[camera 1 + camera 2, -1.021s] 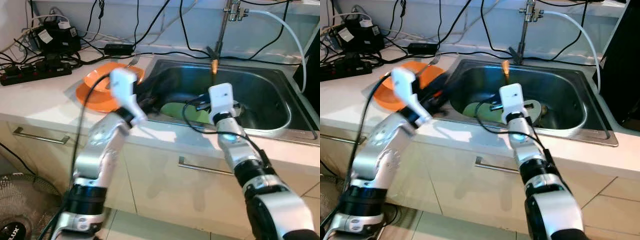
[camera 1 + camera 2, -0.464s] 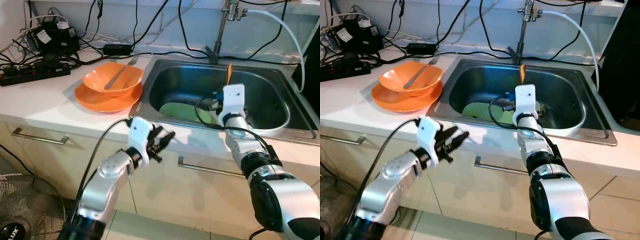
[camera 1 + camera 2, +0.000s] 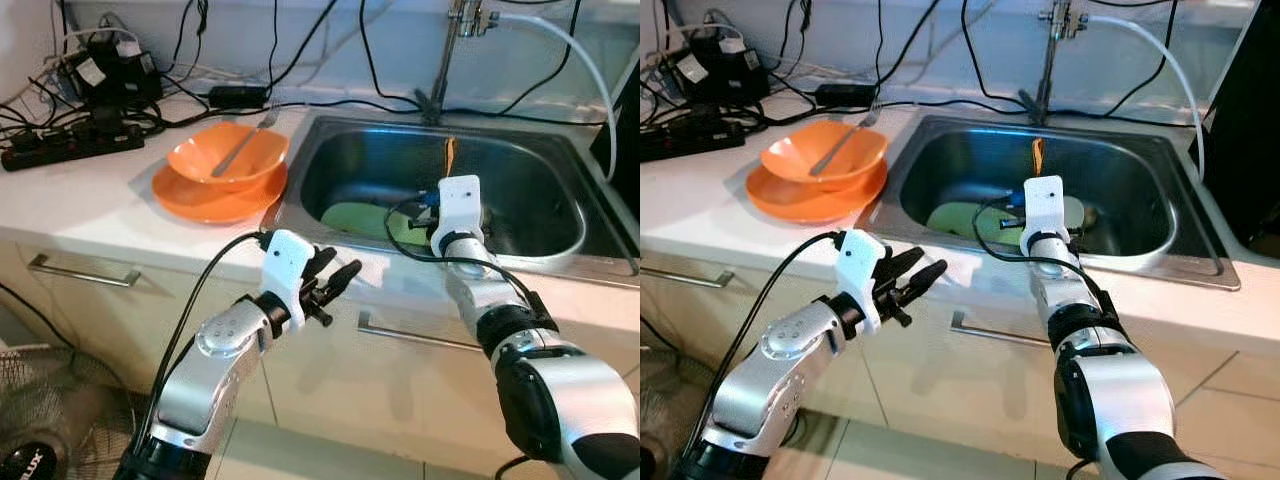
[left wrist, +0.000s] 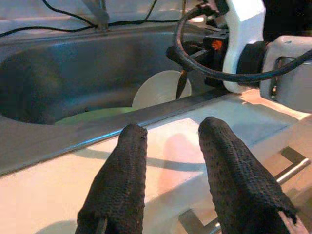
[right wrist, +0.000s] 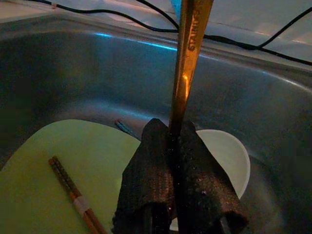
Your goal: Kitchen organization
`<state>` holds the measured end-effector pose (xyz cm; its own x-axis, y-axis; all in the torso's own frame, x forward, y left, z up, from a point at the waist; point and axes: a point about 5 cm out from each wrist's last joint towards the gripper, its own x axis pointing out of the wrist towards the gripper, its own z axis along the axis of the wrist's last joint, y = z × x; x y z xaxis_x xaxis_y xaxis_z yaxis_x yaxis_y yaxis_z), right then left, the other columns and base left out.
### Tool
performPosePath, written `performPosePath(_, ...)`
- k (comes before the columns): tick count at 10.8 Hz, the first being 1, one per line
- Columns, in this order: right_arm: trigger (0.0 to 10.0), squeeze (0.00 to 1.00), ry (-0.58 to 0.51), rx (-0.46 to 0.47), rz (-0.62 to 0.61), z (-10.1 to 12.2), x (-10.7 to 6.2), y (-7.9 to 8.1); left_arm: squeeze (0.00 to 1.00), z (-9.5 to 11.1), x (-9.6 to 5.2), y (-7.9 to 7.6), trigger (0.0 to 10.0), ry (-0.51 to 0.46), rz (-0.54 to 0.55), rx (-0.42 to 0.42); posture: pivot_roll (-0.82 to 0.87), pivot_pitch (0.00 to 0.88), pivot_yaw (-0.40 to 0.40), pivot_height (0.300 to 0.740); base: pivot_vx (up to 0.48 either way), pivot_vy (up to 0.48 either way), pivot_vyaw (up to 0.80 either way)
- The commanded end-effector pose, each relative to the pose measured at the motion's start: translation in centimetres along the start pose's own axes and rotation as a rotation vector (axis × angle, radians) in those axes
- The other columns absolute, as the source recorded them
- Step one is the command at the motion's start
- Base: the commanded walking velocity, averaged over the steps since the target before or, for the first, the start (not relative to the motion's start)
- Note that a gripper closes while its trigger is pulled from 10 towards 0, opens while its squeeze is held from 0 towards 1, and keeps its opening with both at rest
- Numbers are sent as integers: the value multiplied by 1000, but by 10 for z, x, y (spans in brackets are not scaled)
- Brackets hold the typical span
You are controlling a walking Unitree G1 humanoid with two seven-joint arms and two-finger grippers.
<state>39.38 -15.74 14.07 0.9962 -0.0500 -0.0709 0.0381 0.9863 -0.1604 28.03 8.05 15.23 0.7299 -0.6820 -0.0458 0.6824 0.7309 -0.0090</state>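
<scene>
Starting at your left, an orange bowl with a fork rests on an orange plate on the surface. Your left hand hovers before the surface edge, fingers apart. Over the sink, your right hand is clamped on a golden utensil, above a green plate carrying chopsticks.

Sink crowded at the near floor, open toward the back; worktop front strip bare.

Right claw, pinched on a metal utensil, hangs over the sink above a green plate bearing chopsticks and beside a white dish. Faucet and cables bar the rear edge. Left claw, fingers apart, sits before the cabinet front, off the worktop; stacked orange bowl and orange plate block the left side.
</scene>
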Motion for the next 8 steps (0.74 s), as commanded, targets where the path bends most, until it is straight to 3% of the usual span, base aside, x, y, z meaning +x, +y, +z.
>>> performPosePath(1,10000,0,40,9,9,-7,-2,3,0,1,-2,-3,10000,13,-6,9,281,83,41,740,0,0,0)
performPosePath(2,10000,741,46,9,16,-9,-2,5,0,1,-3,-4,10000,21,-6,6,286,92,42,740,0,0,0)
performPosePath(3,10000,1000,47,14,13,-9,-2,5,0,1,-6,-5,10000,27,-5,4,289,103,44,740,0,0,0)
performPosePath(5,10000,0,44,14,10,-8,-2,6,0,1,-7,-8,10000,33,-10,-4,289,110,45,740,0,0,0)
performPosePath(8,10000,0,-1,-1,23,1,0,7,0,2,-4,-7,10000,29,-6,-14,275,99,40,740,0,0,0)
